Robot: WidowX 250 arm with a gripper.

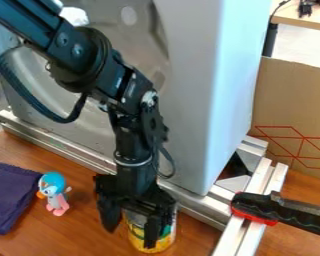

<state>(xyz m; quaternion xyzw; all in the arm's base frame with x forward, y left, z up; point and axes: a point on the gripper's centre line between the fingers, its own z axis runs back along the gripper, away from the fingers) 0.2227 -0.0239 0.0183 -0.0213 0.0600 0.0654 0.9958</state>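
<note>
The black gripper (130, 238) hangs down in the lower middle of the camera view, its two fingers spread apart. A can (164, 242) with a yellow and green label stands upright on the wooden table, directly at the gripper. One finger overlaps the front of the can, and the other is off to its left. The top of the can is hidden by the gripper; whether they touch I cannot tell. Left of the gripper stands a small toy figure (54, 189) with a blue head, orange beak and pink legs. Beside it, at the left edge, lies a folded dark purple cloth (9, 197).
A large grey metal-sided box (201, 95) stands close behind the arm. Metal rails (61, 147) run along its base and toward the front right. A black and red clamp handle (259, 207) lies across them at the right. Behind is a cardboard panel (293, 102).
</note>
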